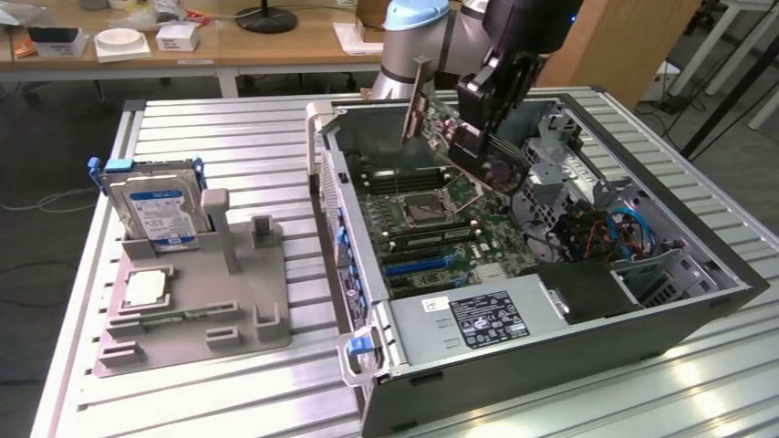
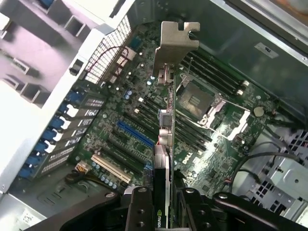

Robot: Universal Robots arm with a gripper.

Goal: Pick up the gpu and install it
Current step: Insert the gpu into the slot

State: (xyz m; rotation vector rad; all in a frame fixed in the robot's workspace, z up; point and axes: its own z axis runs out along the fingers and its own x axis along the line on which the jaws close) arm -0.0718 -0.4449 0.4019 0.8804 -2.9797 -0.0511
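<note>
The gpu (image 1: 436,128) is a thin dark green card with a silvery end bracket (image 2: 174,45). My gripper (image 1: 487,151) is shut on it and carries it tilted above the open computer case (image 1: 718,274), over the motherboard (image 1: 444,224). In the wrist view the gpu (image 2: 169,144) runs edge-on out from between my fingers (image 2: 139,209), its bracket leading. It hangs above the expansion slots, a blue one (image 2: 134,134) and a pale one (image 2: 111,169), clear of the board. The empty CPU socket (image 2: 197,98) lies beyond the card.
A grey parts holder (image 1: 195,310) stands on the slatted table at the exterior view's left, with a silver hard drive (image 1: 156,210) upright in it and a small square chip (image 1: 146,287) lying flat. The case's power supply (image 1: 481,319) and drive cage with cables (image 1: 608,228) crowd the near side.
</note>
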